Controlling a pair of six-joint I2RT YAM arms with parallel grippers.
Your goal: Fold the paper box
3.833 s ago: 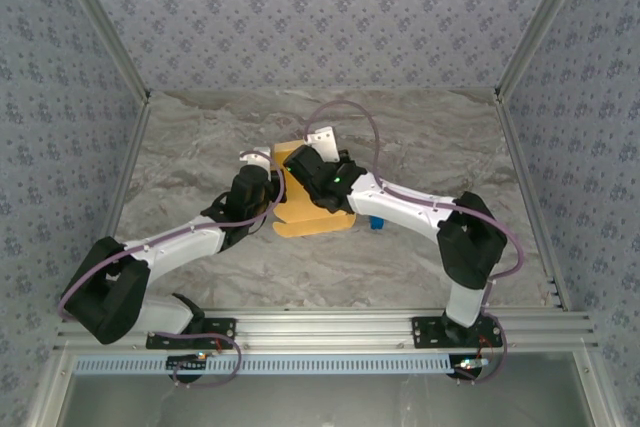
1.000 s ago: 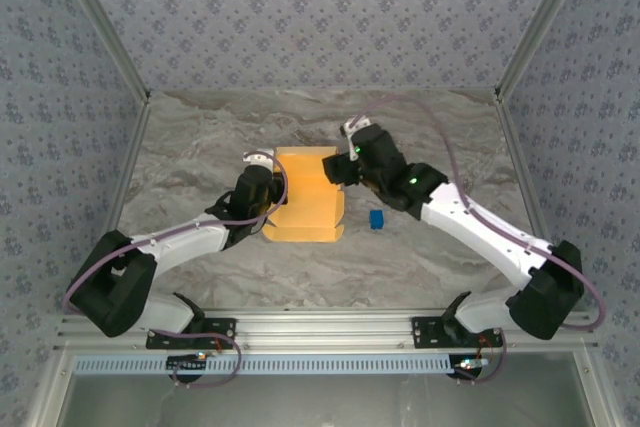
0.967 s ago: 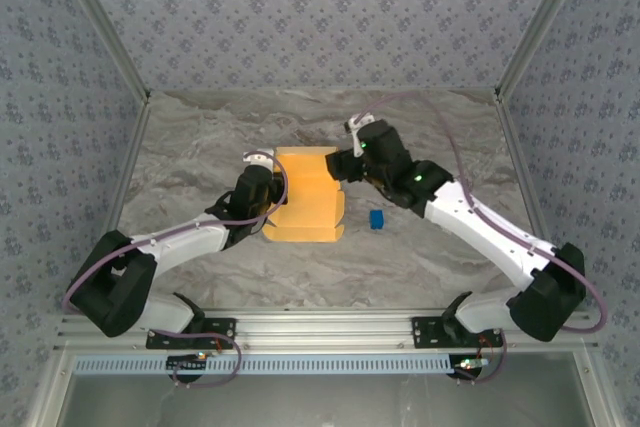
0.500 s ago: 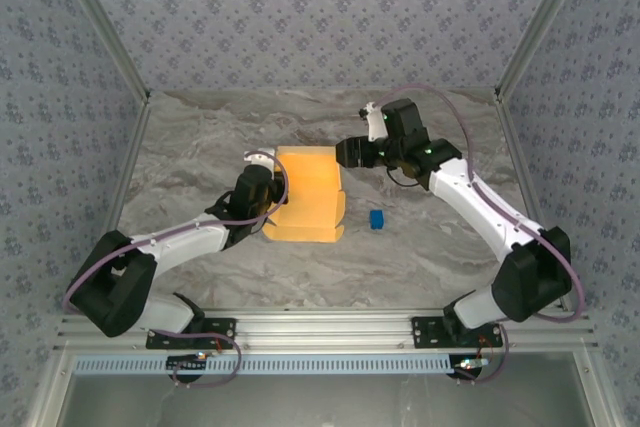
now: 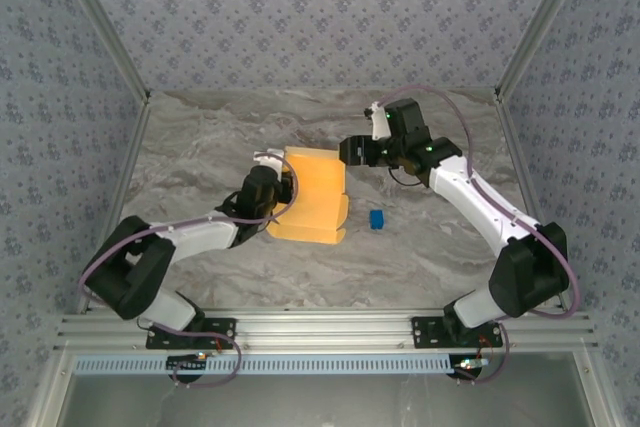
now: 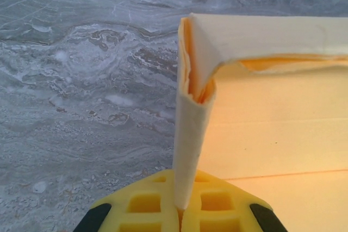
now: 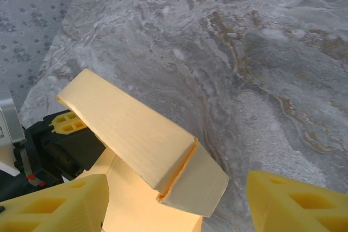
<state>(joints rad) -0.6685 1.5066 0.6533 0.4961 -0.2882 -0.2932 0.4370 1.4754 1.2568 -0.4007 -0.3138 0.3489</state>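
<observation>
Holding the left wall up, right arm free to fold

The paper box sat mid-table, partly formed. It was yellow-orange card, with its base on the table, its left wall raised and a far flap bent over at the corner. You had the left gripper clamped on that left wall, its pads together with only the thin doubled card between them. The wall stood upright out of the jaws in the left wrist view. The right gripper hung just beside the box's far right corner, jaws well apart and nothing in them. In the right wrist view its fingers straddled the folded corner from above, not touching it as far as I could tell. A small blue block lay near the box's right side, apart from it.

By my read the step in hand was setting up the walls, about mid-task, with the box not closed. The next move likely called for you to bring the right gripper onto the far or right flap and tuck it in while the left pinch steadied the wall. The card was thin, so you needed a light push along the crease, or the pinched wall could buckle or slip.
</observation>
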